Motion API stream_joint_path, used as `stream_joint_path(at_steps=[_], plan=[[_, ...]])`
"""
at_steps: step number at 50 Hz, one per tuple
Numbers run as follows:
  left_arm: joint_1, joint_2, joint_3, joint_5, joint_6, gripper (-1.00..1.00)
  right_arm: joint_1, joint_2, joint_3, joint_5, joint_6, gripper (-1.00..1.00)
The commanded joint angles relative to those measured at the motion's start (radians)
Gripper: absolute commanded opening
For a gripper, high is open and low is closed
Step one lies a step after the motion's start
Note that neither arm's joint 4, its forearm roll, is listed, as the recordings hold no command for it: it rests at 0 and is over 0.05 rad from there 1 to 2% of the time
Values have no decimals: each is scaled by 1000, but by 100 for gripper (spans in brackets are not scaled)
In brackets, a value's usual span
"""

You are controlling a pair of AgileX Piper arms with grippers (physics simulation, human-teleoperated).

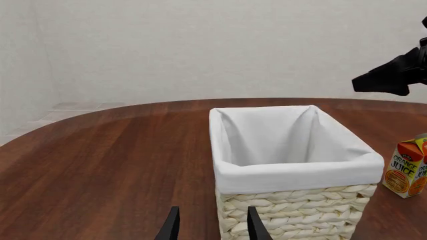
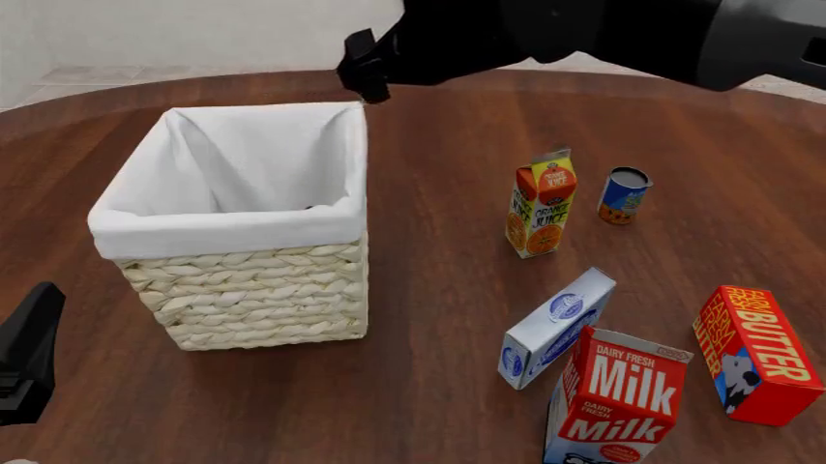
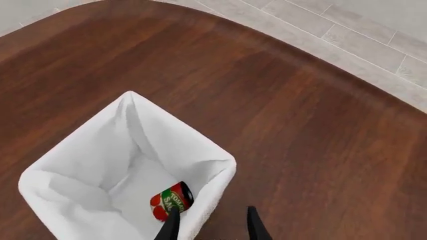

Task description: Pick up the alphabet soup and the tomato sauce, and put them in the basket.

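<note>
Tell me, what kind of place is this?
Probably a pretend kitchen table in a computer simulation. A wooden table holds a basket and groceries: a milk carton, orange juice, a butter box.

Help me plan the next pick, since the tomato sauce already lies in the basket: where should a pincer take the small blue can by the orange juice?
The blue can stands upright and apart from the orange juice carton. Probably best to come from above and close on its round side wall near the top. The right pincer looks nearer.
</note>
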Motion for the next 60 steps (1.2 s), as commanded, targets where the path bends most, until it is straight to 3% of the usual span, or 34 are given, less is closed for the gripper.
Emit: stream_joint_path(at_steps=[1,60], plan=[[0,0,0,0,0,100,-36,-18,40,-26,15,100],[0,0,0,0,0,100,-164,-72,140,-74,39,100]])
